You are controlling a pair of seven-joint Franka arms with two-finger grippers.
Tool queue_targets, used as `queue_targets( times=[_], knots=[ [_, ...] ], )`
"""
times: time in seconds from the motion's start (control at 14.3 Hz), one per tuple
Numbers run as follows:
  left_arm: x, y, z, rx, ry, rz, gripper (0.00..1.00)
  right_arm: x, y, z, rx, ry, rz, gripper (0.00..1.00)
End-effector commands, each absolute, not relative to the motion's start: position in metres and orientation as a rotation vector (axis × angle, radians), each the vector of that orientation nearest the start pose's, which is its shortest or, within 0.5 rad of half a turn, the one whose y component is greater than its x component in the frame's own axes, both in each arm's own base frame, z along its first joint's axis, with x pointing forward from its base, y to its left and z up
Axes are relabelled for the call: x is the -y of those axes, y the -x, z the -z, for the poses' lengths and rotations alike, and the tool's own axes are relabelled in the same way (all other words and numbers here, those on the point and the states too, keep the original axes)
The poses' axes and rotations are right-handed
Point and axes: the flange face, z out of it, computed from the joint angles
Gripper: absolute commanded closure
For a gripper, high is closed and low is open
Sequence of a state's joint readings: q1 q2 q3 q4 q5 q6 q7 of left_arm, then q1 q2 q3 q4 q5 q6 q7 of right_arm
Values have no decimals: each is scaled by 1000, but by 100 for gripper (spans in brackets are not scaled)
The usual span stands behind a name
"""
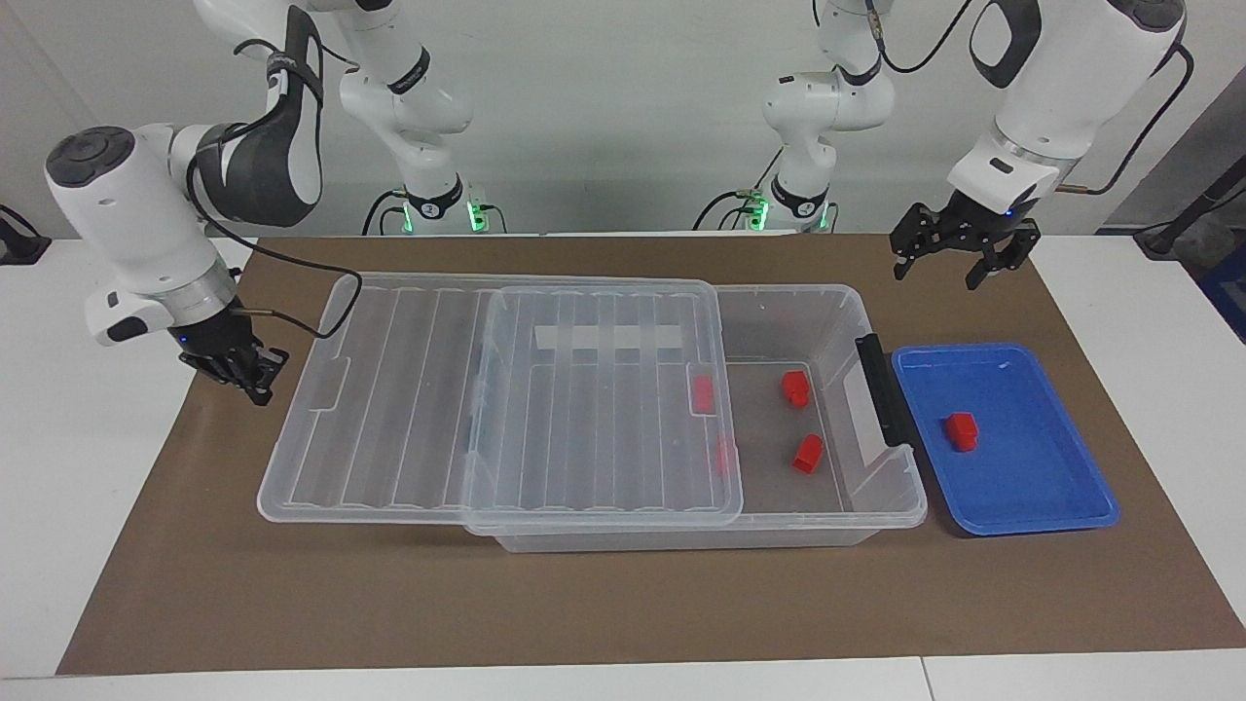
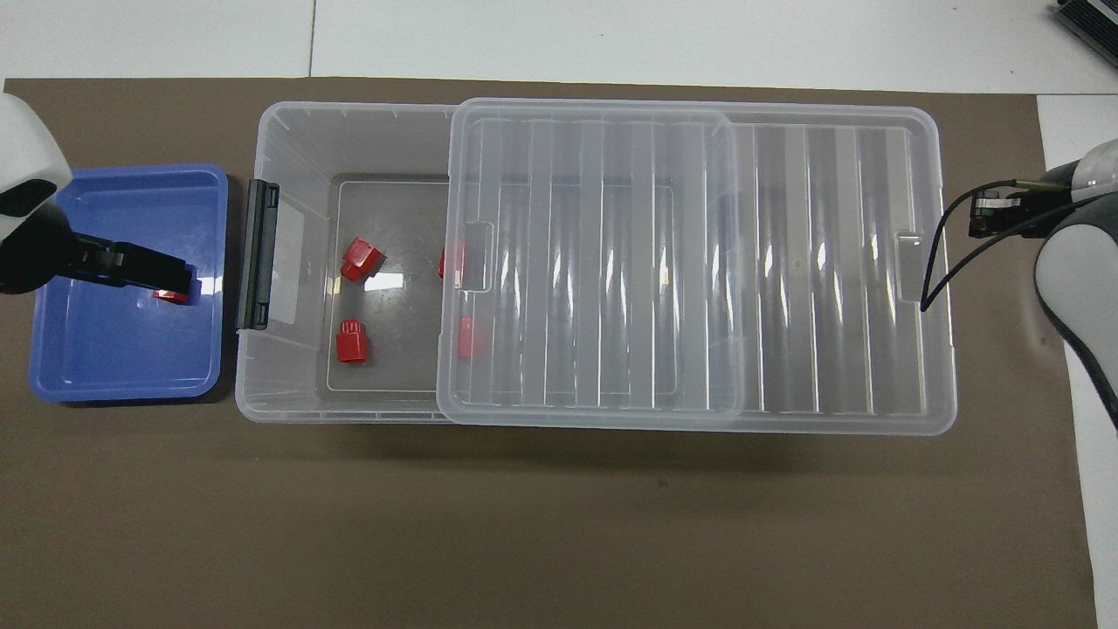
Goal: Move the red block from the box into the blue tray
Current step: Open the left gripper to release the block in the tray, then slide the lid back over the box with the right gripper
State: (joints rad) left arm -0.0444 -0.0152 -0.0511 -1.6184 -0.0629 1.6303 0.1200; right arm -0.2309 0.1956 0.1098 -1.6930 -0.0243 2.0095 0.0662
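Red block (image 1: 962, 429) lying in blue tray (image 1: 1061, 506) (beside box (image 1: 881, 497), lid (image 1: 409, 389) slid partway off), left gripper (image 1: 954, 263) spread wide, empty, over the mat (image 1: 623, 604), right gripper (image 1: 248, 375) pinched closed, empty, beside lid's end.

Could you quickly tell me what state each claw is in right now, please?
Left claw: open, holding nothing, raised near the blue tray.
Right claw: closed, holding nothing, beside the lid at its end of the box.

facing: high, across table, toward robots | overhead: steeply down from robots' end | shared: box (image 1: 827, 321), blue tray (image 2: 52, 384)
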Motion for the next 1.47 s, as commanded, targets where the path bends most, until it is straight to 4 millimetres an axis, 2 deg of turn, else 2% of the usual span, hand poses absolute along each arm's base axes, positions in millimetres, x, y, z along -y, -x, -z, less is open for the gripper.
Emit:
queue_targets(
  times=[0.0, 0.14, 0.35, 0.56, 0.63, 0.77, 0.91, 1.12, 1.33, 1.4],
  knots=[
    [47, -545, -620, -304, 3192, 20, 0, 86, -628, -480, -234, 3123, 212, 100],
    [43, -544, -626, -297, 3190, 40, 0, 85, -630, -478, -229, 3123, 217, 100],
    [29, -546, -629, -287, 3090, 62, 0, 76, -632, -473, -220, 3121, 207, 100],
    [34, -546, -633, -295, 3089, 63, 0, 63, -631, -470, -189, 3122, 188, 100],
    [38, -549, -642, -302, 3090, 82, 0, 59, -631, -469, -177, 3123, 176, 100],
    [45, -547, -641, -314, 3089, 78, 0, 53, -629, -470, -154, 3123, 152, 100],
    [33, -550, -636, -288, 3094, 65, 0, 28, -629, -470, -92, 3121, 140, 100],
    [34, -557, -623, -292, 3095, 37, 0, -12, -629, -471, 6, 3119, 137, 100],
    [27, -556, -630, -280, 3096, 70, 0, -56, -626, -471, 111, 3115, 131, 100],
    [27, -555, -632, -280, 3095, 77, 0, -61, -625, -471, 124, 3114, 131, 100]
  ],
)
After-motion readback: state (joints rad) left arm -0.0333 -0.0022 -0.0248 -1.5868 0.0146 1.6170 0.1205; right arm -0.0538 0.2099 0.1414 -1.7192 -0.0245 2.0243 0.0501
